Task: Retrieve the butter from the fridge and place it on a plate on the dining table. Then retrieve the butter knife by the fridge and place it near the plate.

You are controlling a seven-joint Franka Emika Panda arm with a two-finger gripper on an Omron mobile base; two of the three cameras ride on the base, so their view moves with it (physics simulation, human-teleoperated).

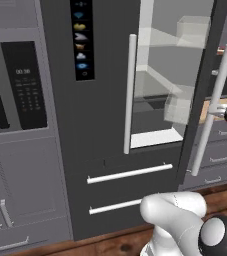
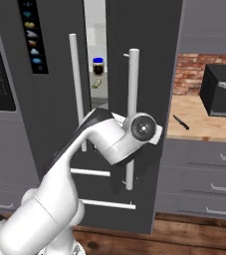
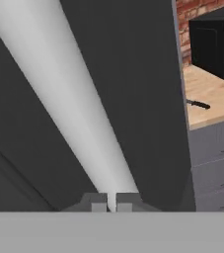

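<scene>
- The jaws (image 3: 111, 201) are nearly shut in front of the white bar handle (image 3: 69, 99) of the fridge (image 2: 139, 60); in the hand view the two tips sit pinched at the foot of the bar, and the right-hand door is seen part-way open.
- In the right base view the hand is at about mid-height of the handle, not holding it, and lies against the door face.
- The handle is judged rigid and smooth; a round bar may slip inside a narrow pinch, so a grip square across it, away from its ends, is thought safest while the door is swung.
- Through the gap between the doors a dark jar with a blue lid (image 2: 98, 65) is seen on a white shelf, with a small pale block (image 2: 96, 83) just below it; this is taken to be the butter, though it is too small to be sure.
- The butter is judged light, soft and easily dented; a gentle hold across its short sides is advised.
- The butter knife (image 2: 180, 122) lies on the wooden worktop (image 2: 204, 124) right of the fridge, near a dark appliance (image 2: 224, 89). It is judged thin, stiff and light, best taken by the handle.
- On the microwave panel (image 1: 24, 82) a clock display is seen and reads about 00:36; the fridge's icon panel (image 1: 81, 40) carries pictures only.
</scene>
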